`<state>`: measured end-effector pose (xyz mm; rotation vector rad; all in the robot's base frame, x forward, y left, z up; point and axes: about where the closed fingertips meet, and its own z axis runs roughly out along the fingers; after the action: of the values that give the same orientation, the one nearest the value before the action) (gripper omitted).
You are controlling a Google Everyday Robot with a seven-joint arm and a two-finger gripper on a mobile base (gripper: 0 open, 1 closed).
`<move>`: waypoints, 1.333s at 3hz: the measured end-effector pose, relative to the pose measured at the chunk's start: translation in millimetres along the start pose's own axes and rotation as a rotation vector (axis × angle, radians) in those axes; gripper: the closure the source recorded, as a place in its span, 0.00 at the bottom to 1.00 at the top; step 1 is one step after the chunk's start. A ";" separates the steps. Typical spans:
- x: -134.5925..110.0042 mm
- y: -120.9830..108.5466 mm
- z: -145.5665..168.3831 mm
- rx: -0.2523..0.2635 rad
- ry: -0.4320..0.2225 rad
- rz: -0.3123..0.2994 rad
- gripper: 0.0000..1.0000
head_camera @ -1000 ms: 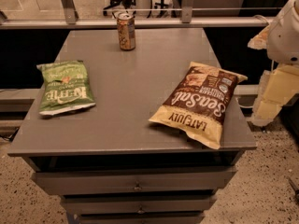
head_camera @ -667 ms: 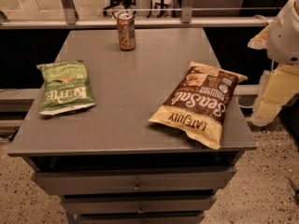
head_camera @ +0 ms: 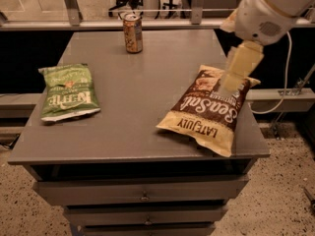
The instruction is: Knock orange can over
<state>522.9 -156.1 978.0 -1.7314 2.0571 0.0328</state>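
Observation:
The orange can [head_camera: 133, 32] stands upright near the far edge of the grey table [head_camera: 138, 107], left of centre. It has a mottled orange-brown label and a silver top. My gripper [head_camera: 235, 73] is a pale cream piece that hangs from the white arm [head_camera: 268, 9] at the right. It is over the far end of the brown chip bag [head_camera: 209, 109], well to the right of the can and nearer than it. It touches nothing that I can see.
A green chip bag [head_camera: 67, 91] lies flat on the table's left side. The brown Sea Salt bag lies on the right, reaching the front right edge. A rail [head_camera: 147, 23] and chair legs stand behind the table. Drawers [head_camera: 142, 193] are below.
The arm has swung left from beside the table to over its right side, above the brown bag. The can and both bags have not moved.

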 end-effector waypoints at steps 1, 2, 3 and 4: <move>-33.7 -37.1 31.0 0.005 -0.072 -0.002 0.00; -33.8 -37.1 31.0 0.005 -0.072 -0.002 0.00; -52.6 -53.4 56.5 0.003 -0.154 0.003 0.00; -70.7 -88.1 98.0 0.013 -0.264 0.039 0.00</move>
<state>645.0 -79.7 937.9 -1.5856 1.8923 0.2458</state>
